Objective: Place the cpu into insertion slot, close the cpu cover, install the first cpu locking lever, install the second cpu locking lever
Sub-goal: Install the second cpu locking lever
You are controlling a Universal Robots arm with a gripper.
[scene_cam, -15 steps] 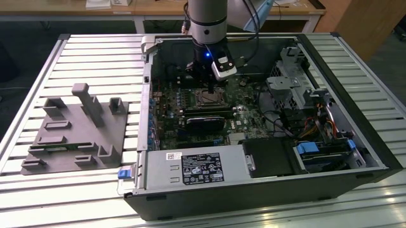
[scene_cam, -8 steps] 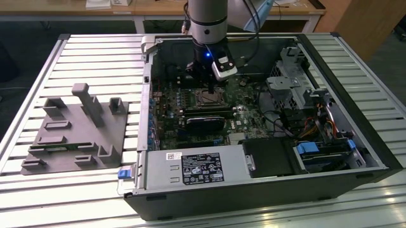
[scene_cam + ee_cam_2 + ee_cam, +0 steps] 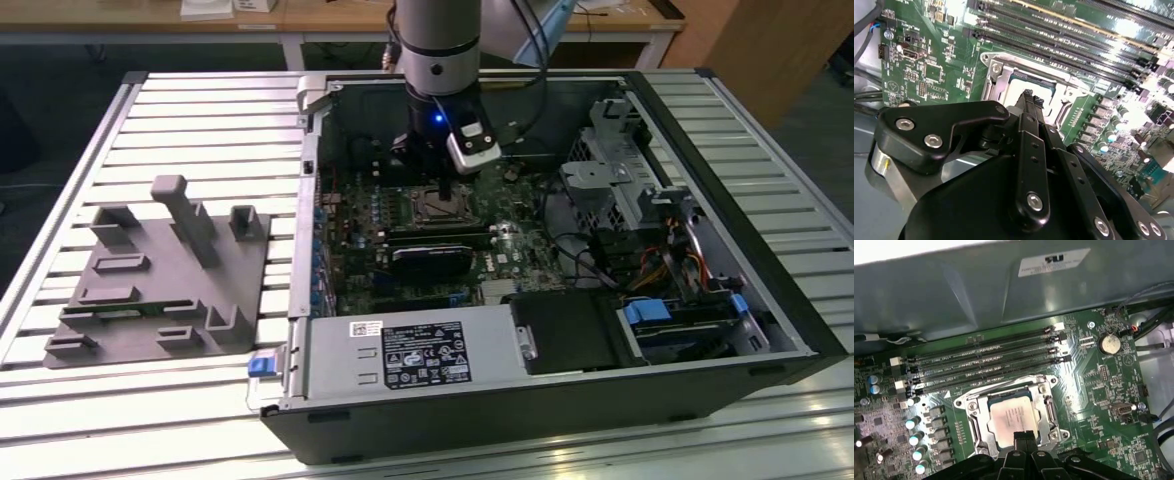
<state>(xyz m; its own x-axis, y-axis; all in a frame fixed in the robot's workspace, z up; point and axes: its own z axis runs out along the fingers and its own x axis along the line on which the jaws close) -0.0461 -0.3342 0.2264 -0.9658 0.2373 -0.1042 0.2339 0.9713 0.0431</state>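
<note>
The cpu [image 3: 1013,414] lies flat in the insertion slot [image 3: 438,205] on the green board, pale silvery face up. Around it lies the cpu cover [image 3: 1004,391], a silvery frame lying down on the socket; its edge [image 3: 1004,67] shows in the second wrist view too. My gripper [image 3: 1024,436] hangs straight down over the socket edge nearest the wrist. Its black fingertips are pressed together with nothing between them. In the second wrist view the gripper [image 3: 1029,96] ends just above the cpu [image 3: 1016,91]. In the exterior view the gripper [image 3: 441,186] reaches into the open computer case.
Several long memory slots [image 3: 984,365] run beside the socket, and a coin battery [image 3: 1110,343] sits farther off. A black card [image 3: 434,252], the power-supply box [image 3: 400,355] and a drive cage [image 3: 614,170] crowd the case. A grey fixture [image 3: 154,280] stands at the exterior view's left.
</note>
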